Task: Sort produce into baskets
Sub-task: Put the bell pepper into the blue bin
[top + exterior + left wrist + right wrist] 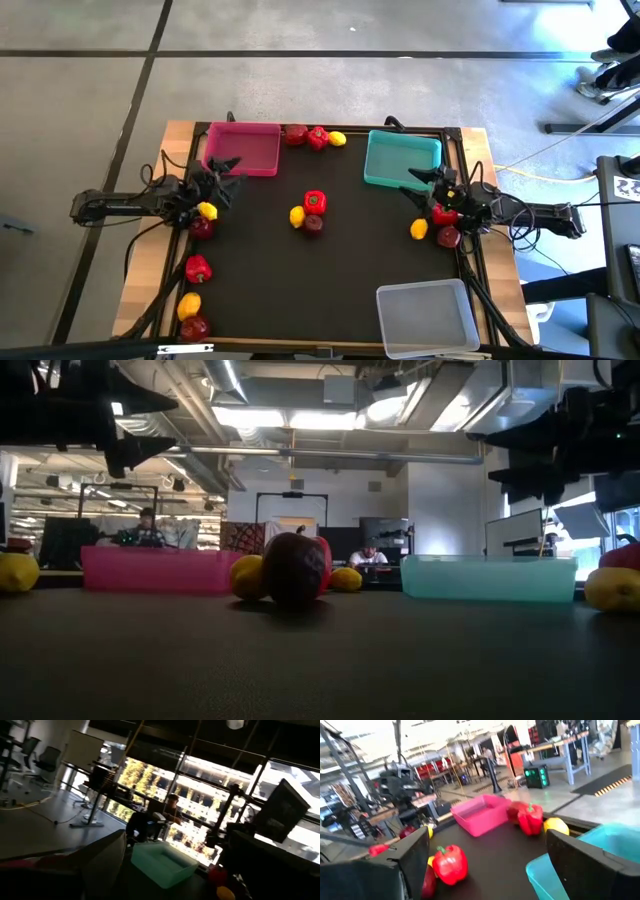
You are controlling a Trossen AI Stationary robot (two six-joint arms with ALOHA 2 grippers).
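The produce lies scattered on the dark mat. A pepper (314, 202), a lemon (297, 216) and an apple (313, 224) sit at the centre. Three more pieces (318, 138) lie at the far edge between the pink basket (242, 150) and the teal basket (402, 158). The clear basket (428, 315) stands at the near right. My left gripper (226, 175) hangs open above the table's left side, beside the pink basket's near edge. My right gripper (420, 185) hangs open by the teal basket's near edge; its wrist view shows the centre pepper (451, 863) ahead.
A lemon (207, 210) and an apple (202, 227) lie under my left arm. A pepper (198, 268), lemon (188, 305) and apple (194, 327) lie along the left edge. A pepper (443, 213), lemon (419, 229) and apple (448, 237) lie under my right arm. People sit beyond the table.
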